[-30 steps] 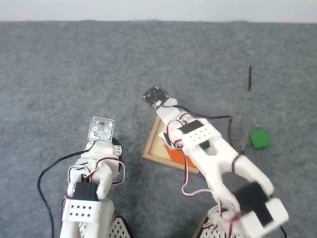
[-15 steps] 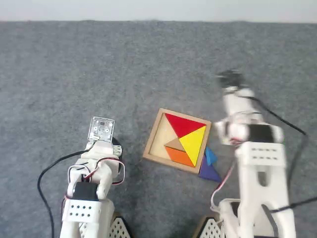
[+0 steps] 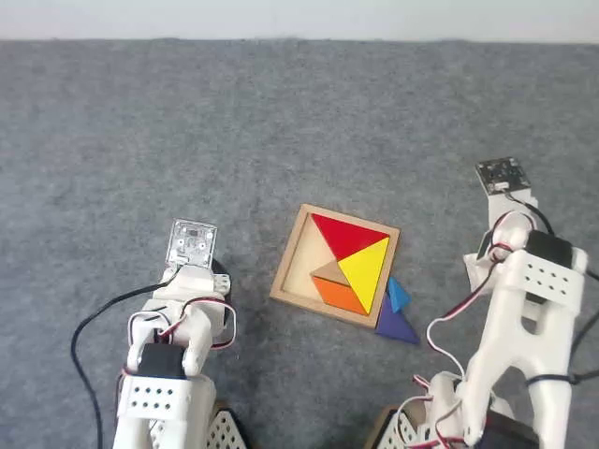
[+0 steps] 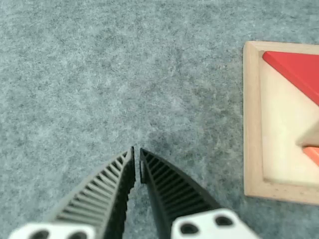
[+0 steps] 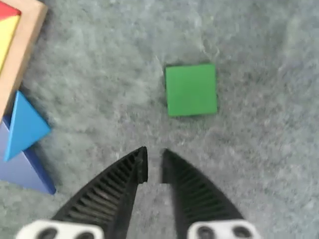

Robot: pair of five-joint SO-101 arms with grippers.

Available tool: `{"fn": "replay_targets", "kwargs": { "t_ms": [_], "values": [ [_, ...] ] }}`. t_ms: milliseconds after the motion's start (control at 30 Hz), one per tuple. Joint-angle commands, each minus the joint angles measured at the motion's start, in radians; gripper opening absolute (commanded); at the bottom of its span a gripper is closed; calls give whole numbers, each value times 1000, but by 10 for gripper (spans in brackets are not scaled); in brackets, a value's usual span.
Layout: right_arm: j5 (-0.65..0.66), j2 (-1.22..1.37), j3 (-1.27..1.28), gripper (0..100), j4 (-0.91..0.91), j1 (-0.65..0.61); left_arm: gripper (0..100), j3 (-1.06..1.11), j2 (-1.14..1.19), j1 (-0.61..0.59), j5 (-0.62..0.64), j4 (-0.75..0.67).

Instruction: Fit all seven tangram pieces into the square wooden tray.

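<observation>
On the grey felt (image 3: 187, 122), the tray (image 3: 288, 251) is judged over half filled: red triangle (image 3: 344, 234), yellow triangle (image 3: 367, 271), orange piece (image 3: 339, 295) and tan triangle (image 3: 328, 272) are seated. Purple triangle (image 3: 395, 325) and blue triangle (image 3: 397, 296) are left just beside it, and the green square (image 5: 191, 89) lies apart. The left gripper (image 4: 137, 152) is closed and the right gripper (image 5: 153, 158) narrowly parted, both empty. A pale wall (image 3: 281, 19) is seen beyond.

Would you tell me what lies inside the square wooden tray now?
Inside the tray lie a red triangle, a yellow triangle, an orange piece and a small tan triangle; the remaining floor is bare. Nothing covers it.
</observation>
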Motion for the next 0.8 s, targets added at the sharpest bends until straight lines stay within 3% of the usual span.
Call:
{"fn": "replay_targets", "kwargs": {
  "t_ms": [0, 133, 367, 500, 767],
  "values": [
    [29, 2, -69, 177, 65, 8, 14, -8, -12, -5, 5, 2],
    [86, 2, -127, 183, 128, -8, 14, -8, -12, -5, 5, 2],
    [44, 21, -169, 231, 150, -50, 14, -8, -12, -5, 5, 2],
    [84, 165, -196, 318, 120, -47, 14, -8, -12, -5, 5, 2],
    [55, 469, -345, 310, -1, -50, 14, -8, -12, -5, 5, 2]
  ]
}}
